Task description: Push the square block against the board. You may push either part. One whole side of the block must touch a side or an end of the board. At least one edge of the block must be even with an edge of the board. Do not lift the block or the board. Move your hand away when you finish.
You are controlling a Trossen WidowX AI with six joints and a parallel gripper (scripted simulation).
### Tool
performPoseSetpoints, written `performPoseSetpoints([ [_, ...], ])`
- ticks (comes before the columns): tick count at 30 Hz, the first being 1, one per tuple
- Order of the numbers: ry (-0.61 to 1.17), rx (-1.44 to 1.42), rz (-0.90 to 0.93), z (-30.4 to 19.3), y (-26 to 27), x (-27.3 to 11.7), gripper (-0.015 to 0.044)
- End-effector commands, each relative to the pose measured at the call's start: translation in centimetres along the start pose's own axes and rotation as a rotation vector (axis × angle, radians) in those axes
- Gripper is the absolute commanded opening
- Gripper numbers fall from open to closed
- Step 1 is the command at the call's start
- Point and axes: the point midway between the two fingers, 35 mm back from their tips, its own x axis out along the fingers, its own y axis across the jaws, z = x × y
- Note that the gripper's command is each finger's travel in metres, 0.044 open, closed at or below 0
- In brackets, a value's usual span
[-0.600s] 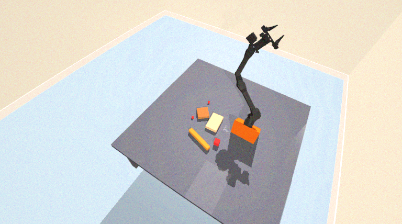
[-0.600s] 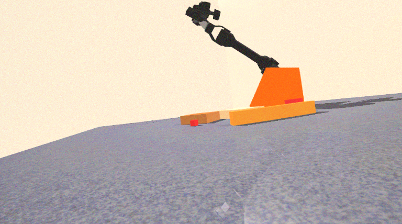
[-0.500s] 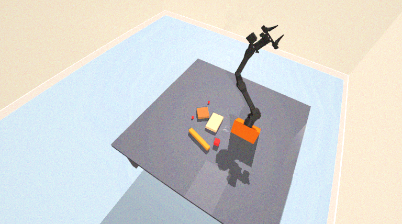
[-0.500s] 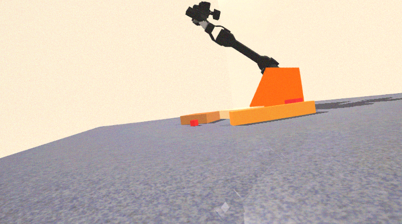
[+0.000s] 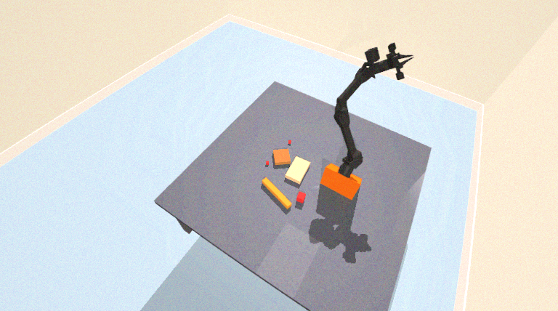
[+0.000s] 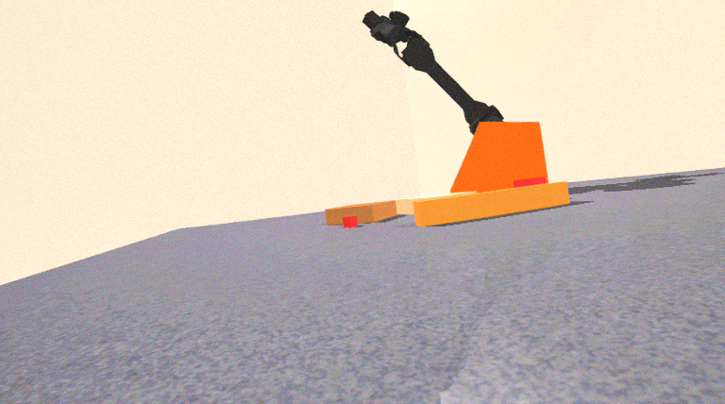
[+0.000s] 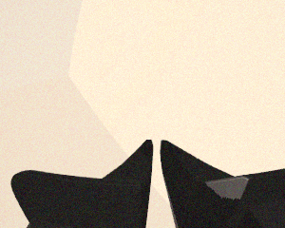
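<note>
The square block (image 5: 281, 156) (image 6: 383, 211) is orange-brown and lies flat on the table. The board (image 5: 298, 169) (image 6: 405, 207) is a cream rectangle lying flat close beside it. They are turned at an angle to each other, with a wedge-shaped gap between their facing sides. The block's near corner is very close to the board's long side; I cannot tell if it touches. My gripper (image 5: 412, 57) (image 7: 156, 146) is shut and empty, its tips almost together. It is raised high, far from both parts, and points away from them toward the wall.
A yellow-orange bar (image 5: 276, 193) (image 6: 492, 204) lies near the board. A red cube (image 5: 301, 197) (image 6: 529, 181) sits by the bar's end. Two tiny red cubes (image 5: 289, 142) (image 5: 267, 163) lie near the block. The orange arm base (image 5: 340, 182) (image 6: 502, 159) stands beyond the board.
</note>
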Motion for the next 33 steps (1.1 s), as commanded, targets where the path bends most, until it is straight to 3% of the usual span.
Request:
performPoseSetpoints([
  [1, 0.082, 0.033, -0.107, -2.3, -4.0, 2.5, 0.0000],
  [19, 0.451, 0.040, -0.373, -13.6, -14.7, 4.7, 0.0000],
  [33, 0.838, 0.077, -0.585, -26.8, -21.0, -1.9, 0.0000],
])
